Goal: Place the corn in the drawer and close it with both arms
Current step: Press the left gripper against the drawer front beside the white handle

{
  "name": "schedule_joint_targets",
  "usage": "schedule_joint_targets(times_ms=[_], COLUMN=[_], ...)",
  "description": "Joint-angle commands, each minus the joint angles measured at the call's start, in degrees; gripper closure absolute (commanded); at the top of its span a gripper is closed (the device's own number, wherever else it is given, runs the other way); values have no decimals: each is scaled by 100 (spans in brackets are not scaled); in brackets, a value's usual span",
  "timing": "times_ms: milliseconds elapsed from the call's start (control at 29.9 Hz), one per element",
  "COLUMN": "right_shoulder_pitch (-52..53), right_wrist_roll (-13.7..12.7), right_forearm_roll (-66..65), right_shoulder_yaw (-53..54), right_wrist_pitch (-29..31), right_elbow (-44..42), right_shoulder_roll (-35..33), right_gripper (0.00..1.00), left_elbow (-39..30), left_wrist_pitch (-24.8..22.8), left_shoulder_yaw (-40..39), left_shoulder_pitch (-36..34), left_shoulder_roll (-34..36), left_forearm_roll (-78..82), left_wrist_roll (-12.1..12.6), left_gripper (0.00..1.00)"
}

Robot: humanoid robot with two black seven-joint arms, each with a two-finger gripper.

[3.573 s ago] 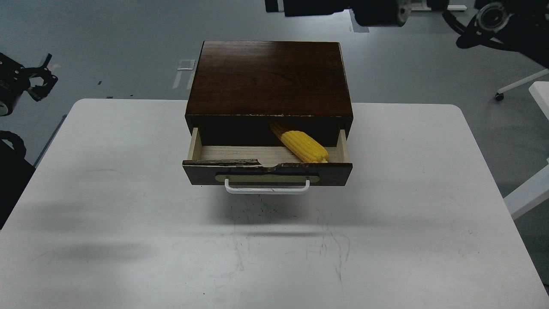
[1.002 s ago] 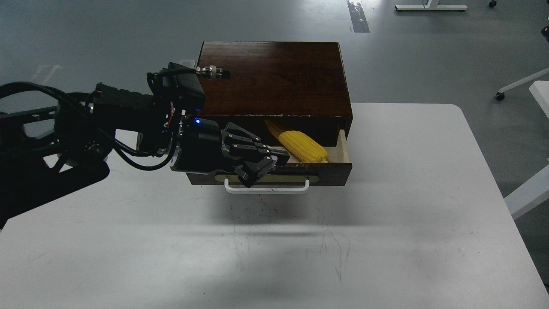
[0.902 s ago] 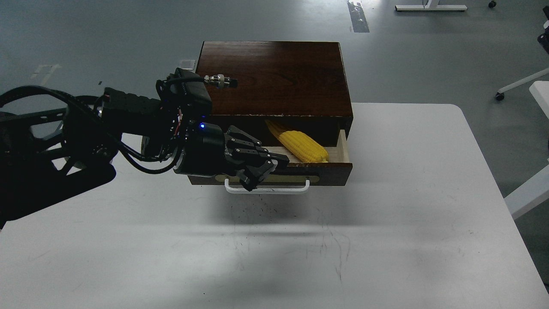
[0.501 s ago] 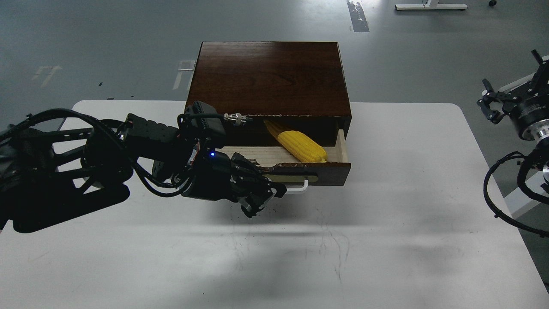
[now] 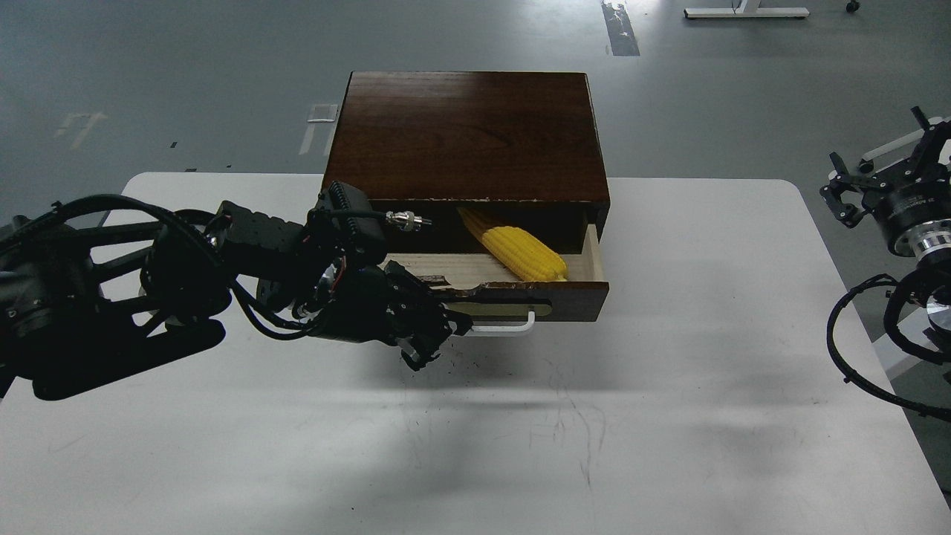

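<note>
The dark brown cabinet (image 5: 464,134) stands at the back middle of the white table (image 5: 669,386). Its drawer (image 5: 572,297) is pulled out. The yellow corn (image 5: 516,249) lies inside on the pale wood at the right, slanted, its tip under the cabinet top. My left gripper (image 5: 437,342) is low in front of the drawer's left half, at the left part of the white handle (image 5: 513,328), with its fingers closed. It hides the handle's left end. My right gripper (image 5: 883,152) hangs off the table's right edge, claws spread and empty.
My left arm (image 5: 186,275) lies across the table's left side with looped black cables. A white furniture leg (image 5: 895,145) and the grey floor lie beyond the right edge. Scuff marks dot the table in front of the cabinet.
My left gripper has come in from the left and dropped to the white handle at the drawer's front. My right gripper has come into view at the right. The corn has not moved.
</note>
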Motion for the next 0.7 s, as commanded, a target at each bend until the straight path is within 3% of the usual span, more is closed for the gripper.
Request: schedule_joint_targets(times_ms=[0,668], right_shoulder_pitch=[-3,76], right_wrist_roll=[0,-17], right_forearm_roll=[0,-9], right_shoulder_yaw=[7,-2], right_wrist_pitch=[1,1], right_elbow=[-14,-243], right_shoulder_roll=[-21,-3], right_gripper=[0,0], left_elbow=[-49,-224], left_wrist_pitch=[0,0], left_shoulder_yaw=[1,80], left_shoulder_pitch=[-2,7], left_shoulder_roll=[-1,-62], left_forearm_roll=[13,769], left_wrist_roll=[9,36], left_gripper=[100,100])
